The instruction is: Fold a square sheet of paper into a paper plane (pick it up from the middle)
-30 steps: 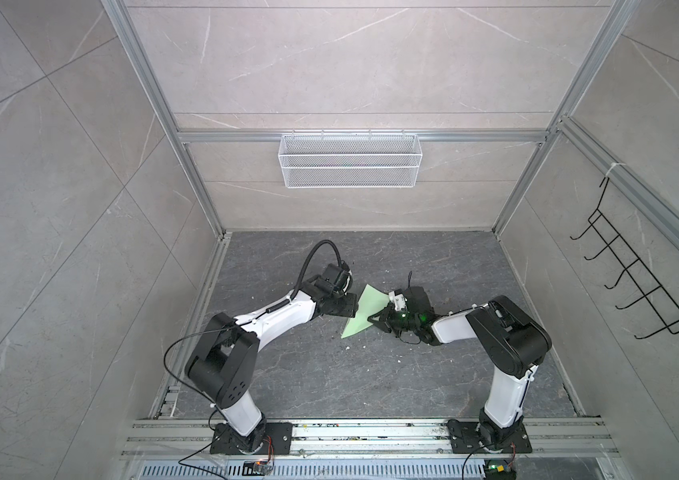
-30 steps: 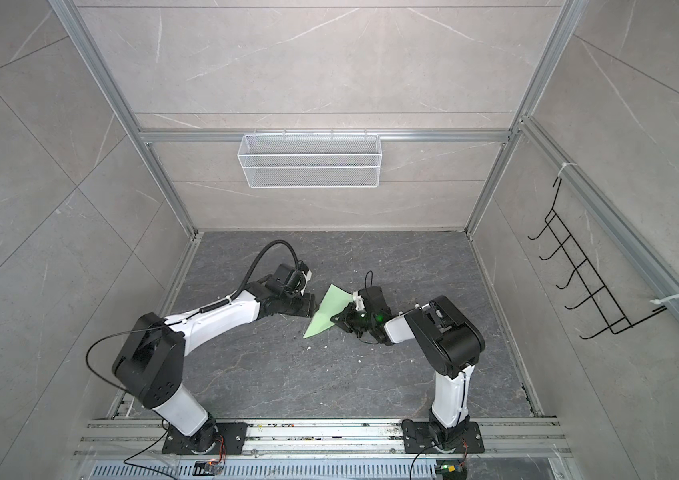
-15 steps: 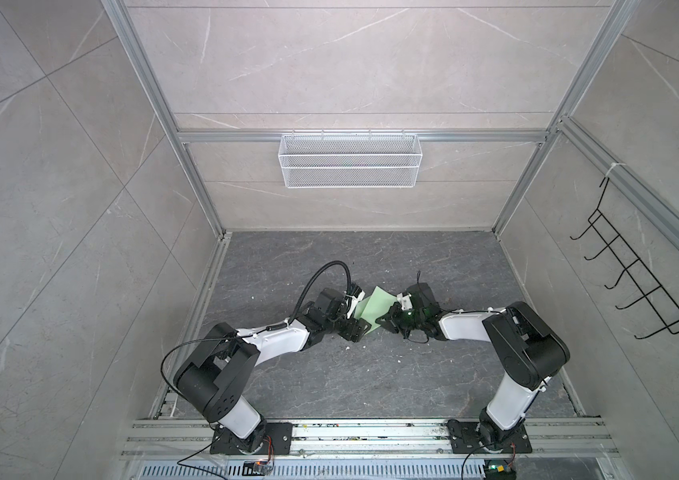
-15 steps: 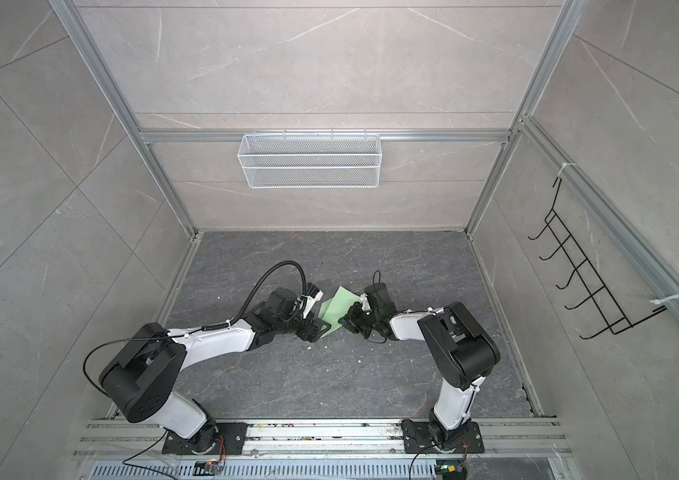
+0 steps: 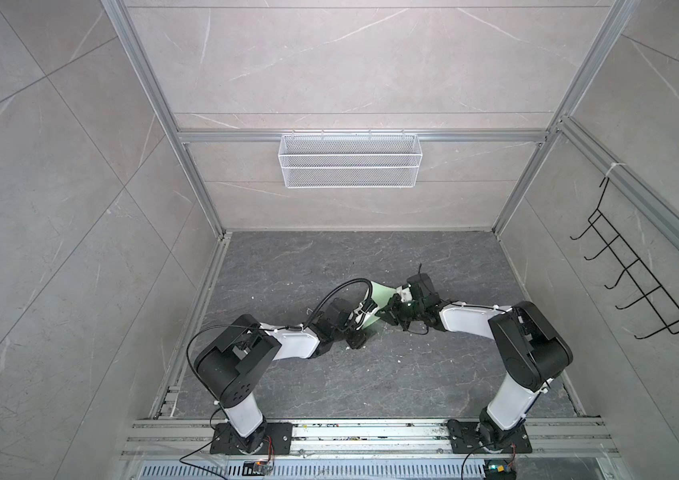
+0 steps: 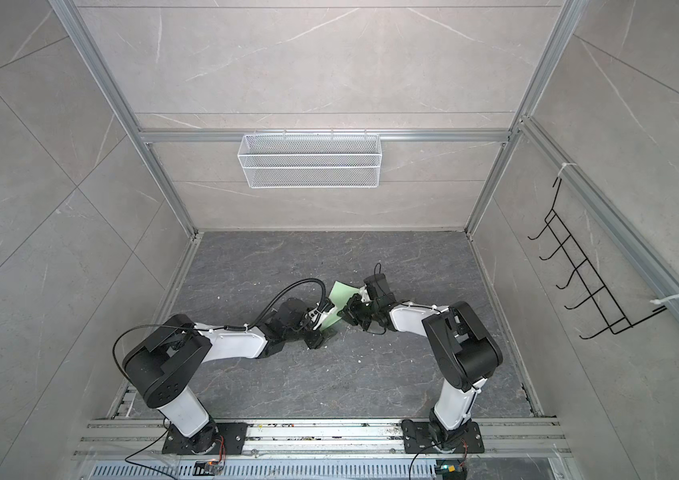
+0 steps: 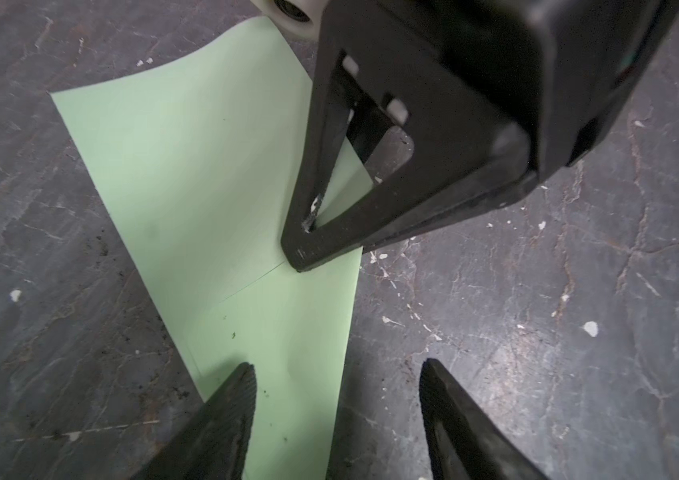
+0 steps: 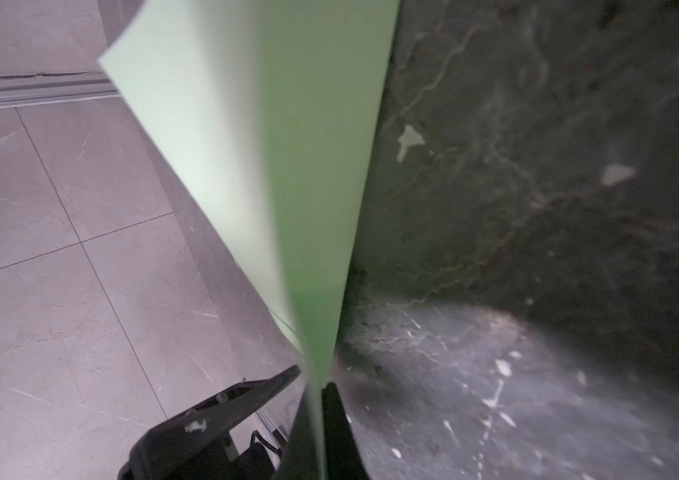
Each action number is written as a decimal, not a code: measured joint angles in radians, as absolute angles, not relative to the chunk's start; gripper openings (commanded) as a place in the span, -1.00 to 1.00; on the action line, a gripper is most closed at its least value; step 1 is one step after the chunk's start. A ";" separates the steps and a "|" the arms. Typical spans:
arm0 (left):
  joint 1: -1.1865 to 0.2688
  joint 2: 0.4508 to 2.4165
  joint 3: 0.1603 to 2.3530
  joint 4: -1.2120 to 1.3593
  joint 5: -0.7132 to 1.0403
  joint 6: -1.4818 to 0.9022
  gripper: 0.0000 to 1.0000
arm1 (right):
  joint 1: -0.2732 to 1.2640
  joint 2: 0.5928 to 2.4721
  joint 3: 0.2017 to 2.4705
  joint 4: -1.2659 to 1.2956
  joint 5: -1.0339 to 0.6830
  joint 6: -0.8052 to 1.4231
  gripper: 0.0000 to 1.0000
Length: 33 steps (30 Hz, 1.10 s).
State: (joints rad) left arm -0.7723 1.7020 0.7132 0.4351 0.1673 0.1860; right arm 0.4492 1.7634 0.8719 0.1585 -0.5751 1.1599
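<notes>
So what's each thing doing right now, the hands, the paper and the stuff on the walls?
green paper: partly folded, creased, pinched by the right hand.
right hand: shut on the paper.
left hand: open, holding nothing, one fingertip over the paper.
wire basket: hanging on the back wall, empty.
hooks: on the side wall, nothing hanging.

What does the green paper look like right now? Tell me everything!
The green paper is thin, matte, pale and plain, folded into a long tapering shape with one faint crease line. The right gripper pinches its layers shut at an edge; the open left gripper straddles the narrow end, contact unclear. It sits between them.
</notes>
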 measured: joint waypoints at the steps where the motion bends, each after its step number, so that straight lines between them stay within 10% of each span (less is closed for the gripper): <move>1: -0.772 1.704 0.704 0.453 0.159 0.196 0.21 | 0.449 1.763 0.878 0.152 -0.578 1.160 -0.88; 33: -0.772 1.769 0.633 0.635 0.080 0.267 -0.62 | 0.437 1.811 0.974 -0.008 -0.603 1.160 -0.75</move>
